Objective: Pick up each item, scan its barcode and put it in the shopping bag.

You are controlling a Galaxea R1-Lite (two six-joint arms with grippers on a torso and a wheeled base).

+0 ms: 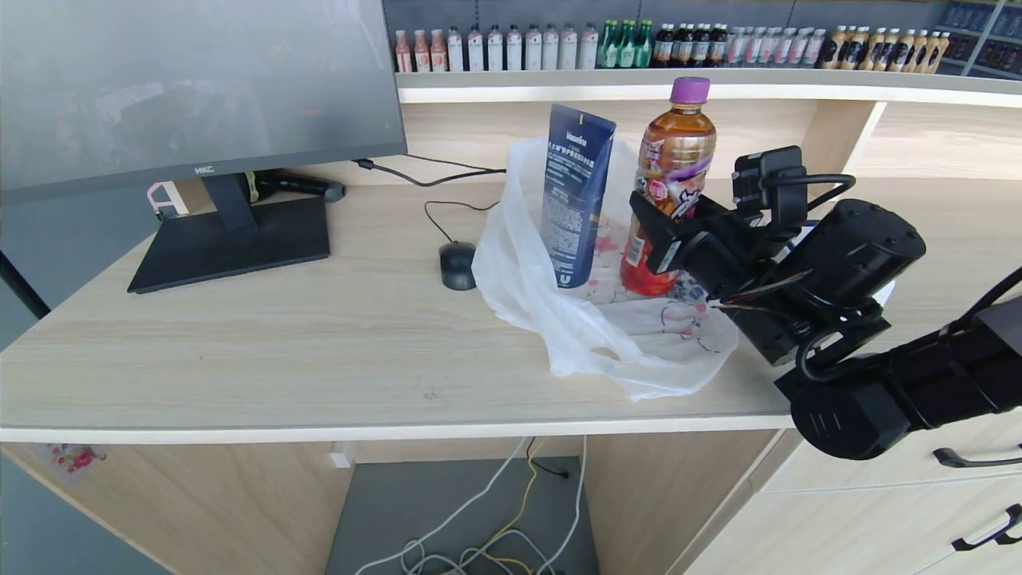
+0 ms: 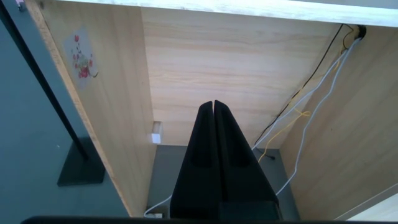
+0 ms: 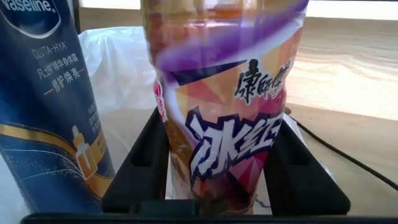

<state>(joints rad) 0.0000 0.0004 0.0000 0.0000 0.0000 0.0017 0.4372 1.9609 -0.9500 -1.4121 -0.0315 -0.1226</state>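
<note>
So the thin white plastic shopping bag (image 1: 639, 351) is lying on the pale wooden tabletop (image 1: 279, 343), just right of the black computer mouse (image 1: 457, 264). The flat blue lotion tube (image 1: 576, 200) and the purple-capped plastic tea bottle (image 1: 675, 152) are standing upright in it, tube on the left. The right claw (image 1: 651, 235) is clamping the bottle from the right. The black flat-screen monitor (image 1: 200, 80) is standing back left.

Shop checkout: counter (image 1: 239, 335), monitor (image 1: 192, 80), stocked drink shelves (image 1: 671, 45).

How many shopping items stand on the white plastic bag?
2. The blue tube stands on the left; the tea bottle beside it, between the jaws of the right gripper. None seems hidden.
</note>
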